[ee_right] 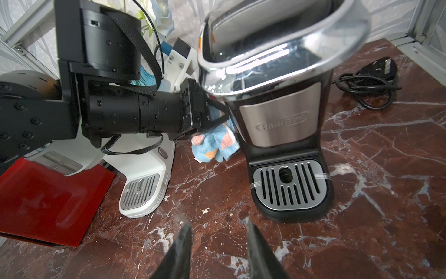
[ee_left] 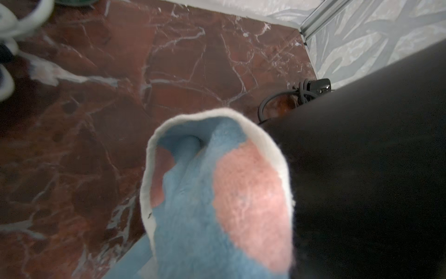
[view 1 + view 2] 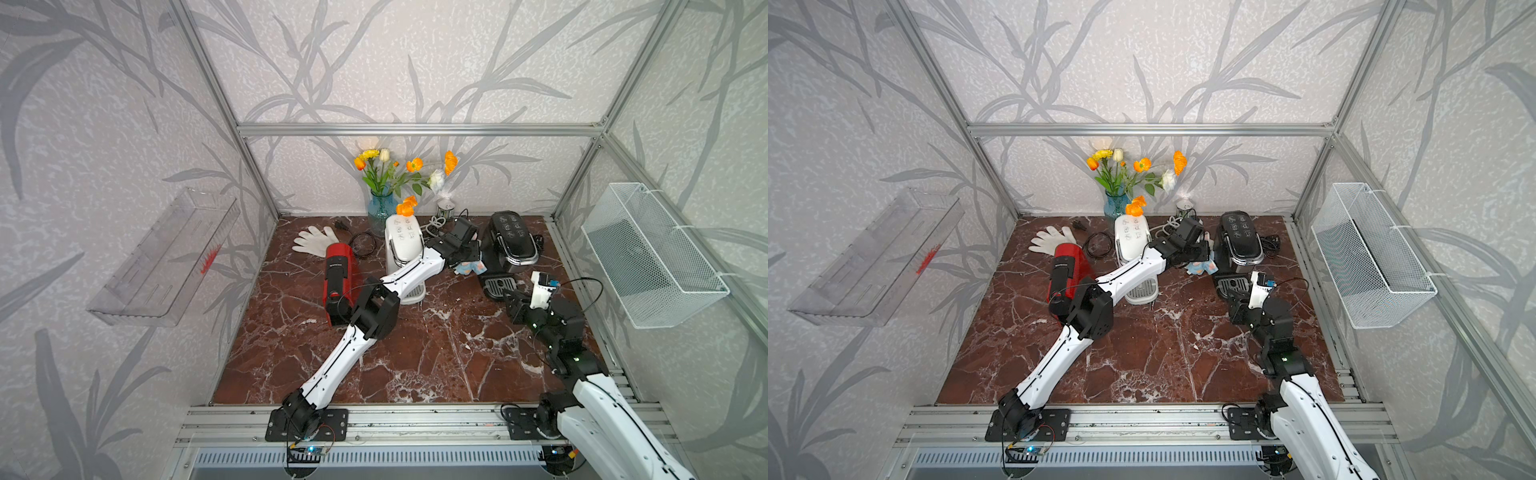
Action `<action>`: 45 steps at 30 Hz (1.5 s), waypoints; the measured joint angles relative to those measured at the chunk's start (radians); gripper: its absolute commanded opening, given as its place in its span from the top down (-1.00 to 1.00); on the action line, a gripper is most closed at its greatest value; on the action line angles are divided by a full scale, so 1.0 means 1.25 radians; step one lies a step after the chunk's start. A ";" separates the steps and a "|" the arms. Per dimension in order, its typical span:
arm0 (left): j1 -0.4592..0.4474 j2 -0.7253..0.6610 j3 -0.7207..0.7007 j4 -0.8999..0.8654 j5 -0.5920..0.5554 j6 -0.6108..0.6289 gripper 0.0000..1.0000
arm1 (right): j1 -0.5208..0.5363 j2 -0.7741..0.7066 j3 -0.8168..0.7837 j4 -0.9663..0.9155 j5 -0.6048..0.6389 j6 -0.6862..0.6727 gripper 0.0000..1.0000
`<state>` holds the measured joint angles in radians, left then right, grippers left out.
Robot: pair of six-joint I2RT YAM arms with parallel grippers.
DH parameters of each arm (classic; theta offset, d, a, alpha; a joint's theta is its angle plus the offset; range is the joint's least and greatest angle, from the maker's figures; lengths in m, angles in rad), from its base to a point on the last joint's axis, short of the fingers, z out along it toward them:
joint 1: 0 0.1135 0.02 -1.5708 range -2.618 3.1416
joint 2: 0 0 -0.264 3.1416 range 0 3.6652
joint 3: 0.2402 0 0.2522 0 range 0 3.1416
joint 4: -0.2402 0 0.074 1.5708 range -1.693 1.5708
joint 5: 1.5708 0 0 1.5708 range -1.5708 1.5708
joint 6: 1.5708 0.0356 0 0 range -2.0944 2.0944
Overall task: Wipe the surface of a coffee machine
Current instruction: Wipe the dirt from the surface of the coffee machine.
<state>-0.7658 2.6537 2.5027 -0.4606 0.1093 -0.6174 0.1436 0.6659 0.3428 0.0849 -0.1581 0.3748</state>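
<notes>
One black coffee machine (image 1: 280, 116) bears embossed lettering (perhaps Bibrew).

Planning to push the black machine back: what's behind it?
A coiled black cord with its plug lies on the table behind the black machine, toward its right rear. The spot straight behind its body is hidden by the machine itself.

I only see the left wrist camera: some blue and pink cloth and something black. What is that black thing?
Observer: A black coffee machine; the left gripper, shut on the cloth, holds it against the machine's side.
Operator: Where's the right gripper?
Observer: Open and empty, in front of that machine's drip tray.
Operator: Anything else close by?
Observer: A white coffee machine stands right beside the left gripper, with a red coffee machine beyond it.
</notes>
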 measured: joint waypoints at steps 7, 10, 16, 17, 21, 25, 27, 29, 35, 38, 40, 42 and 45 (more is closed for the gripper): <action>-0.001 0.005 -0.001 -0.001 0.004 -0.009 1.00 | 0.000 -0.002 0.000 0.000 0.000 0.000 0.23; -0.002 0.004 0.000 -0.002 0.004 -0.009 1.00 | 0.000 -0.002 0.000 0.000 0.000 0.000 0.23; -0.003 -0.023 -0.010 -0.002 0.003 -0.001 1.00 | 0.000 -0.002 0.000 0.000 0.000 0.000 0.23; -0.005 -0.030 -0.010 -0.002 0.003 0.002 1.00 | 0.000 -0.002 0.000 0.000 0.000 0.000 0.23; -0.008 -0.078 -0.011 -0.002 0.003 0.016 1.00 | 0.000 -0.002 0.000 0.000 0.000 0.000 0.23; -0.013 -0.131 -0.011 0.010 0.004 0.025 1.00 | 0.000 -0.001 0.000 0.000 0.000 0.000 0.23; -0.017 -0.149 -0.011 0.028 0.004 0.029 1.00 | 0.000 -0.001 0.000 0.000 0.000 0.000 0.23; -0.022 -0.157 -0.011 0.040 0.004 0.032 1.00 | 0.000 -0.001 0.000 0.000 0.000 0.000 0.23; -0.025 -0.151 -0.011 0.046 0.007 0.031 1.00 | 0.000 -0.001 0.000 0.000 0.001 0.000 0.23; -0.025 -0.142 -0.011 0.047 0.005 0.031 1.00 | 0.000 -0.001 0.000 0.000 0.001 0.000 0.23; -0.025 -0.135 -0.015 0.052 0.003 0.028 1.00 | 0.000 -0.001 -0.001 0.000 0.001 0.000 0.23; -0.023 -0.128 -0.021 0.060 0.003 0.023 1.00 | 0.000 -0.001 -0.003 0.000 0.001 0.000 0.23; -0.022 -0.120 -0.043 0.074 0.005 0.010 1.00 | 0.000 -0.001 -0.003 0.000 0.001 0.000 0.22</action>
<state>-0.7929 2.5038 2.4489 -0.3676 0.1158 -0.6044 0.1436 0.6651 0.3389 0.0849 -0.1574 0.3744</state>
